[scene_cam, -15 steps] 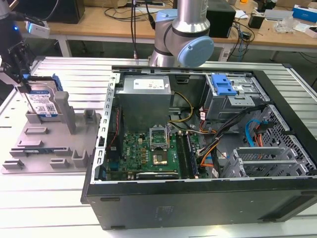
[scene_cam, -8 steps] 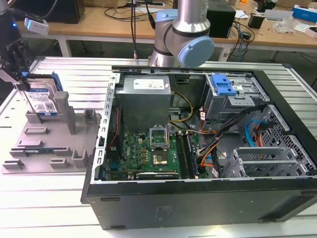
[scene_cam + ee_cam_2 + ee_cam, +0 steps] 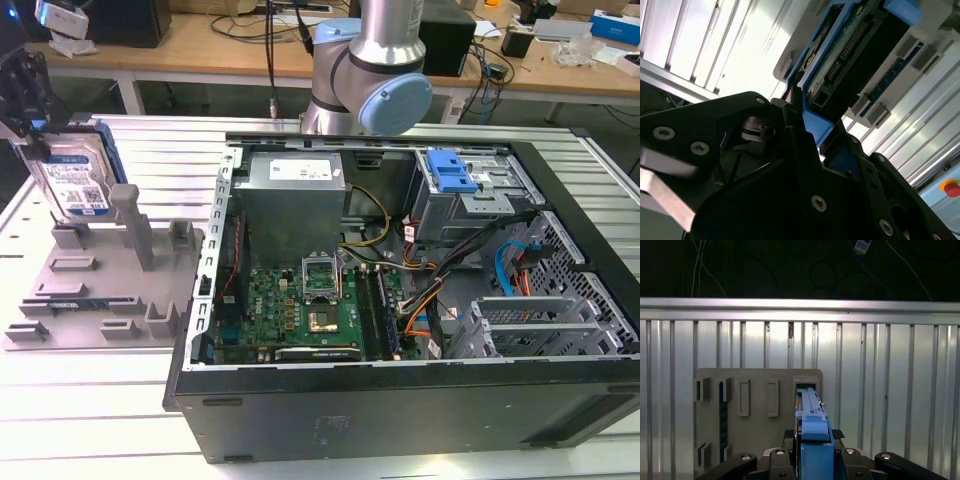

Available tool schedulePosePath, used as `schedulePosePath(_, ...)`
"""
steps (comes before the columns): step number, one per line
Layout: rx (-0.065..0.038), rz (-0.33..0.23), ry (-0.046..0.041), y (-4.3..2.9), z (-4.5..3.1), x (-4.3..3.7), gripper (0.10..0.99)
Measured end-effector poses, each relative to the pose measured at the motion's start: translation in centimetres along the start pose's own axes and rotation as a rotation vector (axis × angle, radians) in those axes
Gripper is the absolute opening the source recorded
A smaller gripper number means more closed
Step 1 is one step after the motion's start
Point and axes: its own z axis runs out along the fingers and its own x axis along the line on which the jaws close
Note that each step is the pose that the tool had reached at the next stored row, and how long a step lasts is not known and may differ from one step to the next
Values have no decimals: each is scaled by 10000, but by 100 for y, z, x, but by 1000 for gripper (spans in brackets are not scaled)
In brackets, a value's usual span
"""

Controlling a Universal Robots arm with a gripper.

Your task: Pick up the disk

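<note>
We see the gripper clamped on the upper edge of the disk. The disk stands upright on edge, above the grey fixture, at the exterior view's left, beside the open computer case.
</note>
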Motion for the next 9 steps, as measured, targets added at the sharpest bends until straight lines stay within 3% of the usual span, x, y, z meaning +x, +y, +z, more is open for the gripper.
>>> schedulePosePath(3,22,1,-2,-3,-215,6,369)
schedulePosePath(9,51,2,-5,-8,-517,15,369)
